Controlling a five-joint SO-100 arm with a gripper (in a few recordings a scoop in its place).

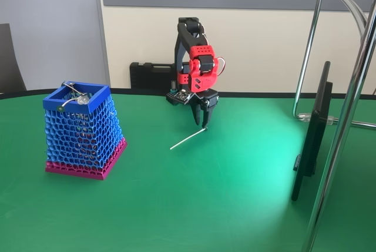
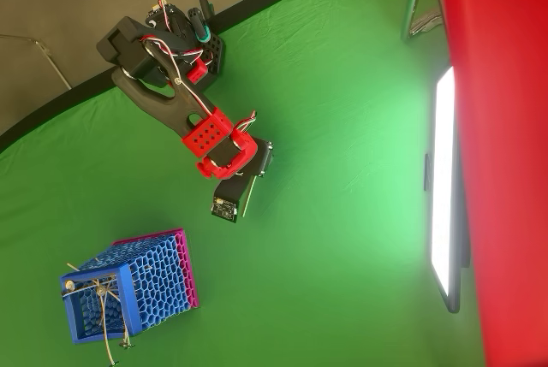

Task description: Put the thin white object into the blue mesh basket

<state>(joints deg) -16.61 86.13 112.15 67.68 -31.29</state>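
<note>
Red and black SO-100 arm bent down over the green table (image 1: 235, 193), its end effector (image 1: 204, 124) pointing at the surface. The fingers are open at the upper end of the thin white object (image 1: 188, 139), a single slender stick. It slopes down and to the left in the fixed view, its far end touching or just above the table. In the overhead view the stick (image 2: 247, 197) shows as a pale line beside the end effector (image 2: 242, 200).

One blue mesh basket (image 1: 79, 131) stands upright, well to the left of the end effector in the fixed view, open rim upward and pink base band on the table. Across its rim lies one grey metallic bent piece (image 1: 75, 98) with a yellow-green tip. Thin wires or sticks also lie across the rim in the overhead view (image 2: 104, 307); their number cannot be told.

Count: one arm, one stick, one basket.
</note>
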